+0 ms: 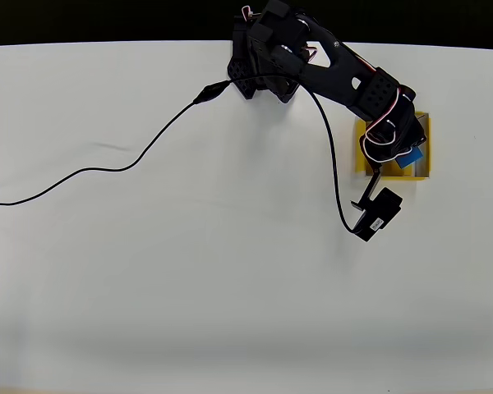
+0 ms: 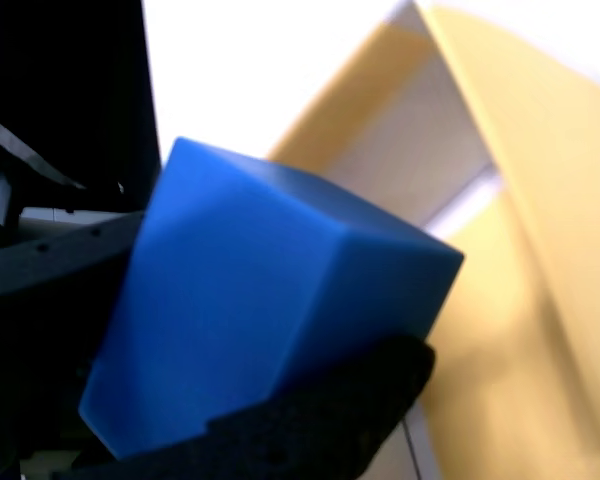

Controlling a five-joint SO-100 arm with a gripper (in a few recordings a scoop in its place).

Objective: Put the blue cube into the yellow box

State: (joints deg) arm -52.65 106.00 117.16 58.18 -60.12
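Observation:
The yellow box [image 1: 425,172] sits at the right side of the white table in the overhead view, mostly covered by my black arm. A sliver of the blue cube [image 1: 409,158] peeks out from under the wrist, over the box's inside. In the wrist view the blue cube [image 2: 270,300] is very close and tilted, held between my black fingers [image 2: 320,415], with the box's yellow floor [image 2: 500,330] and pale wall just behind it. My gripper [image 1: 404,152] is shut on the cube above the box. Whether the cube touches the floor cannot be told.
A black cable [image 1: 148,148] snakes from the arm's base across the left half of the table to the left edge. The arm's base [image 1: 267,57] stands at the table's far edge. The white table [image 1: 230,287] spreads wide below and left of the box.

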